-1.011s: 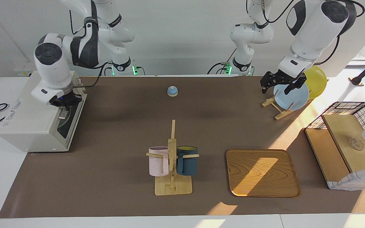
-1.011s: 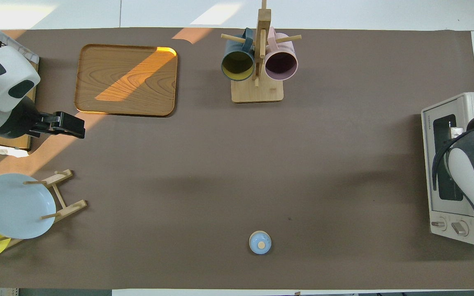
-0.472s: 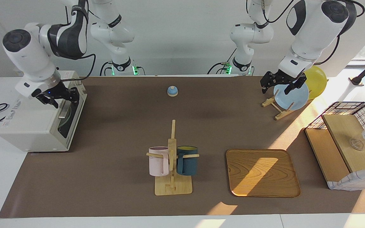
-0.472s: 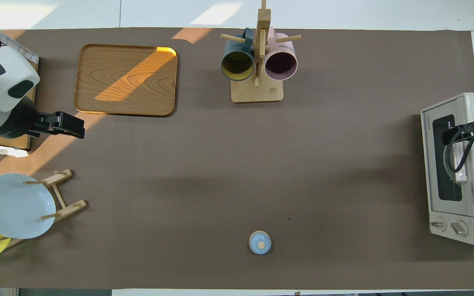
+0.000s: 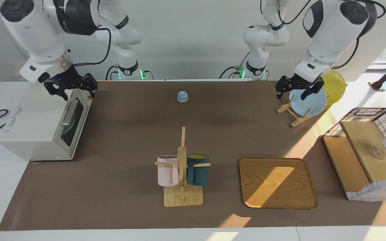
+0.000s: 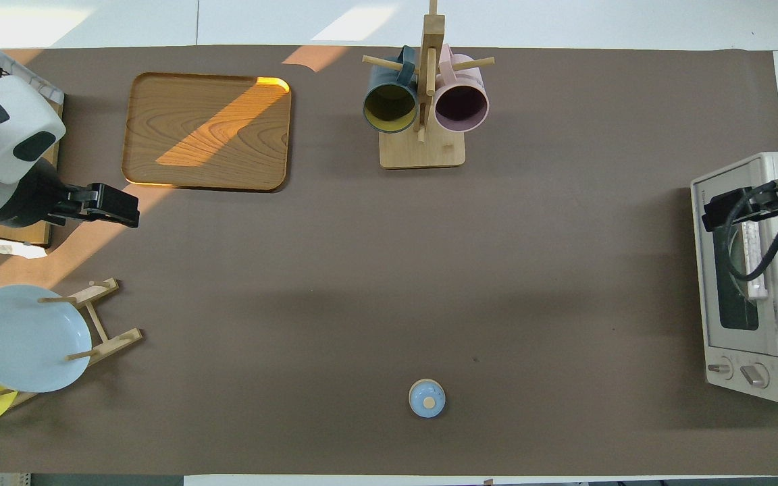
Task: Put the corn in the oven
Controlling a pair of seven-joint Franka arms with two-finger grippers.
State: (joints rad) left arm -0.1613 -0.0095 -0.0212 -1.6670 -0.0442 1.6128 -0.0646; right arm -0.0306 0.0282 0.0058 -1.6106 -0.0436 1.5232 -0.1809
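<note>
a lab: two robot arms (image 5: 327, 30) at a papered table (image 5: 129, 134).

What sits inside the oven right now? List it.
The oven has its door shut. Through the window only a dark interior with a curved glint shows; no corn can be made out, so the contents stay hidden.

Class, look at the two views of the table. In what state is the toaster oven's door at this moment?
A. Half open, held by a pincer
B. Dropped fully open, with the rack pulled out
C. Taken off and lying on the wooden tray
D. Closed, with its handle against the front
D: the oven has its glass door flat against the front, and the right pincer hangs open above its top edge, touching nothing.
</note>
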